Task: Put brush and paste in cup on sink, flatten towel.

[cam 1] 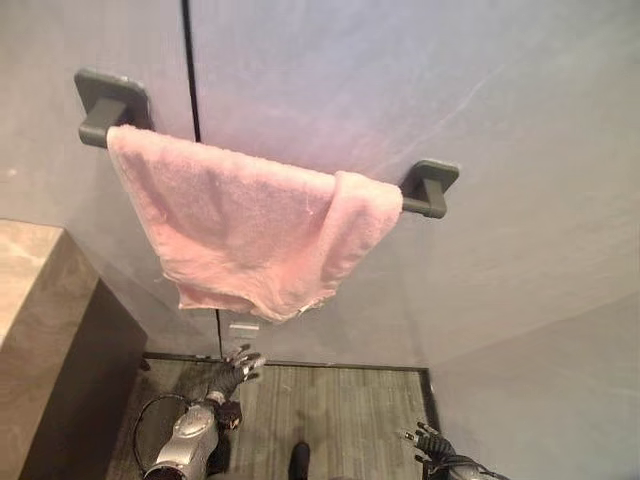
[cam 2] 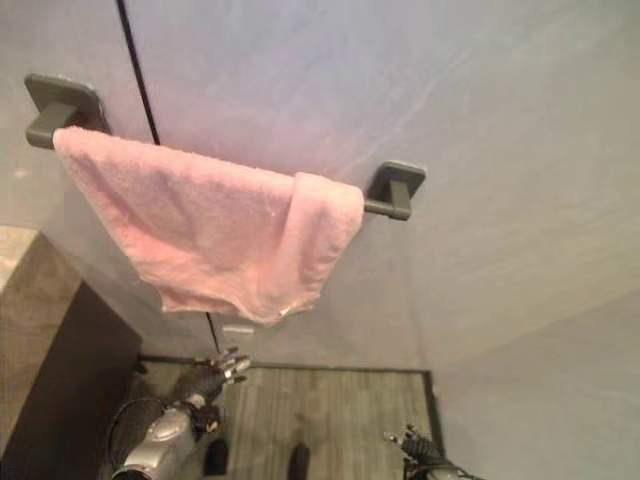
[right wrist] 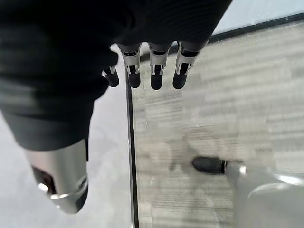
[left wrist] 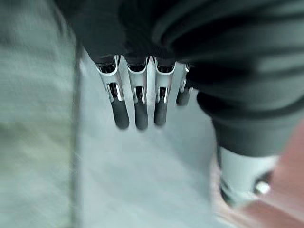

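Left hand (cam 1: 236, 372) and right hand (cam 1: 432, 446): both low, fingers straight and empty, well below the pink towel (cam 1: 250, 230), which hangs bunched over the wall-mounted towel bar (cam 1: 428, 190), awaiting flattening.

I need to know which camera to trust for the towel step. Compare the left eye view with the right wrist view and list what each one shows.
Left eye view alone: the pink towel, bunched toward its right end, hanging over a dark rail on the grey wall, a brown counter at the left, and the left hand low down, below the towel and not touching it.

Right wrist view alone: the right hand's fingers seen from very close, straight and holding nothing.

Both: the right hand, the grey wood-look floor and the dark strip along the foot of the wall.
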Robot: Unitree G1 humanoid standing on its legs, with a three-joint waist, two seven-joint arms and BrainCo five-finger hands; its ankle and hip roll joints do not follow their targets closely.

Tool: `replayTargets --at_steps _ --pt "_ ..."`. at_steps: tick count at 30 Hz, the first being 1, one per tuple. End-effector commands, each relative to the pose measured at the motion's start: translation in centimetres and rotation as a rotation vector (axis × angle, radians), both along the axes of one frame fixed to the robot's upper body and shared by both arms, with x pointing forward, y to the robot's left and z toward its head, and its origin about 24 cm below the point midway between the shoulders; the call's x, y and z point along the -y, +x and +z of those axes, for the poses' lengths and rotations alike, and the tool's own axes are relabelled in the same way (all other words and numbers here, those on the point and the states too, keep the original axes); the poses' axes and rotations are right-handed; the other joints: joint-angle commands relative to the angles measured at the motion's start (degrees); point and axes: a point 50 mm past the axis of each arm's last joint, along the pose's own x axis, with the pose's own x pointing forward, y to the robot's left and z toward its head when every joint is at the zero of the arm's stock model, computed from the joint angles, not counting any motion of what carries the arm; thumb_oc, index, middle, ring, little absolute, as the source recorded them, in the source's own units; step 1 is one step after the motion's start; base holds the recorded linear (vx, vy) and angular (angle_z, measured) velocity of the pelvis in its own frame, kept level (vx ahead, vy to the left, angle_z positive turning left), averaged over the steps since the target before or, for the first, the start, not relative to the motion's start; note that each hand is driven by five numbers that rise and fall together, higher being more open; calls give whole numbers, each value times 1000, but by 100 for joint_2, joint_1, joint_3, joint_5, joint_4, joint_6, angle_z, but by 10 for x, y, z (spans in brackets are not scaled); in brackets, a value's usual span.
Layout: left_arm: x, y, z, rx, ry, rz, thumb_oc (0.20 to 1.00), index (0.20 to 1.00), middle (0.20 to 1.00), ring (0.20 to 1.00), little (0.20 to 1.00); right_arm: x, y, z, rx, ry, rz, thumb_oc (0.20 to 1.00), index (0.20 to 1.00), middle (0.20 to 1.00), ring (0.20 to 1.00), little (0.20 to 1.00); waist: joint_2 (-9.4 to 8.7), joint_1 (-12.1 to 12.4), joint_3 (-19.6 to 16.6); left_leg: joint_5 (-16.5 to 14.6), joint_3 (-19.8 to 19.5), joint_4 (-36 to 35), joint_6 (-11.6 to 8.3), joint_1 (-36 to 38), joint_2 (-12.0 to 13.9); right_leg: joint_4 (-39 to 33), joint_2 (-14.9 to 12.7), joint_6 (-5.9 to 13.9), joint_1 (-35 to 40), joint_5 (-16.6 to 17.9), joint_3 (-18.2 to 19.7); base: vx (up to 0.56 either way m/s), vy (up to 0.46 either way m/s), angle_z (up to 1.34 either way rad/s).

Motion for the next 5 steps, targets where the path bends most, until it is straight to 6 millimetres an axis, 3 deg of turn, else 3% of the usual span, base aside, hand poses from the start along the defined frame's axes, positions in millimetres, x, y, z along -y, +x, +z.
replayTargets --at_steps 1,5 --pt "6 14 7 44 79 -113 1000 1000 1000 1000 1000 6 8 3 13 -59 56 1000 1000 1000 1000 1000 -49 87 66 -71 129 16 -165 142 143 144 -78 380 -99 309 14 57 75 -2" --pt "-6 -24 -21 -168 170 -87 1000 1000 1000 1000 1000 17 3 1 -40 -109 68 1000 1000 1000 1000 1000 295 28 -74 -109 186 16 -137 359 34 146 -152 354 106 228 16 51 75 0"
